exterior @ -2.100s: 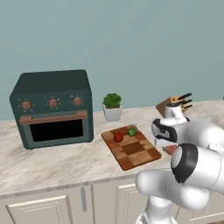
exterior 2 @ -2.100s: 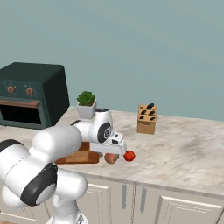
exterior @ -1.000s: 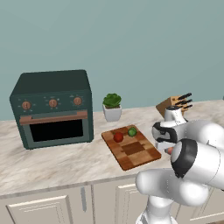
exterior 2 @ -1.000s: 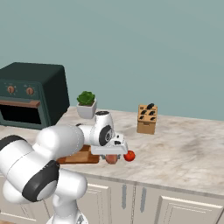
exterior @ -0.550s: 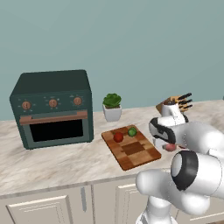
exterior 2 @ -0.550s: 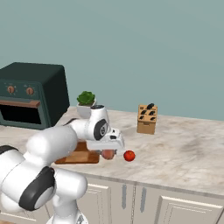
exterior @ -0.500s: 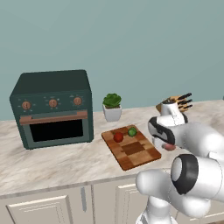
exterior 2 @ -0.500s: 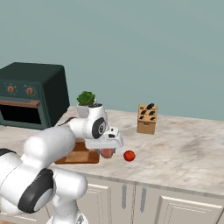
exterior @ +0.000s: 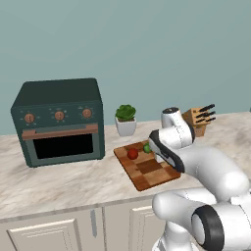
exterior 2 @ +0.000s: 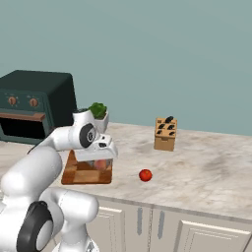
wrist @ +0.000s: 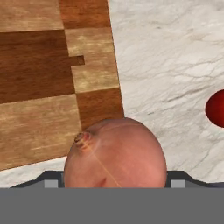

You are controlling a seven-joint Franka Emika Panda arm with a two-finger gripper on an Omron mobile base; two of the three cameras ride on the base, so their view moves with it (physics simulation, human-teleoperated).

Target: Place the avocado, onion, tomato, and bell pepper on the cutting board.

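Note:
My gripper [exterior 2: 100, 166] is shut on the onion [wrist: 115, 154], a pale pinkish ball that sits between the fingertips in the hand view. It hangs just above the near right corner of the checkered cutting board [wrist: 48, 78]. On the board [exterior: 149, 169] lie the small green avocado [exterior: 146, 147] and a red round fruit [exterior: 132, 153]. A second red round fruit [exterior 2: 145, 175] rests on the marble counter to the right of the board, and its edge [wrist: 216, 108] enters the hand view. Which red one is the tomato and which the bell pepper I cannot tell.
A dark green toaster oven [exterior: 59, 121] stands at the left of the counter. A potted plant [exterior: 126, 119] sits behind the board, and a wooden knife block [exterior 2: 165, 133] stands at the back right. Bare marble counter [exterior 2: 206, 167] stretches to the right.
The arm has swung left with the onion, from the counter beside the red fruit to over the board's corner. The red fruit stays on the counter.

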